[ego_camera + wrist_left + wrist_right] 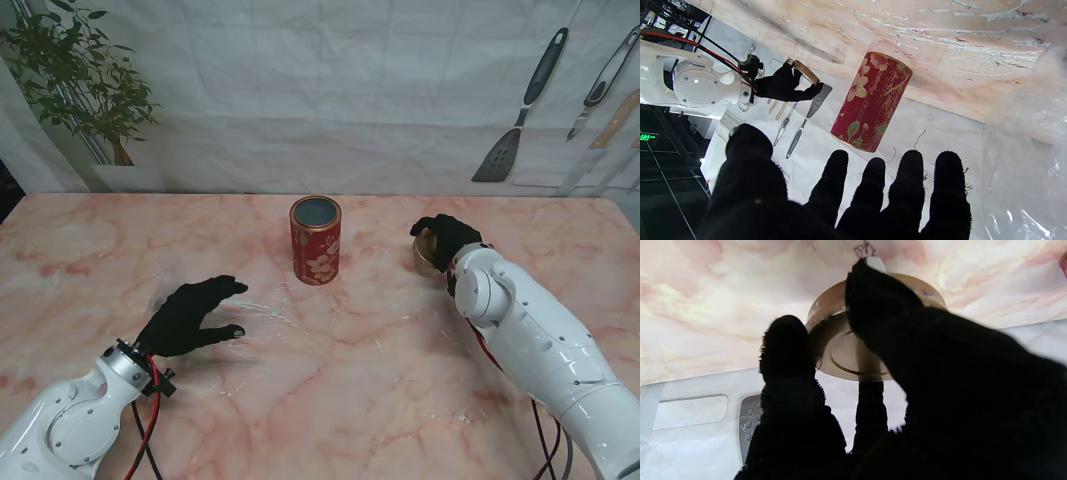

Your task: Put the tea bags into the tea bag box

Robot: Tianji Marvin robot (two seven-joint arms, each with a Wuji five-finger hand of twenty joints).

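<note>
Right hand (445,240) clamps the gold lid (853,356); the open tea box (316,240) stands just beyond the spread, empty left hand (195,315). Beside that hand, clear plastic looks light, crinkly, slippery; pinch an edge.

Even, bright light; soft shadows; right hand (907,390) a blurred, perhaps backlit, black mass up close.

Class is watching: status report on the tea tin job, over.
Left robot hand open. Right robot hand shut on gold lid. Red tin upright, open. No tea bags identifiable.
</note>
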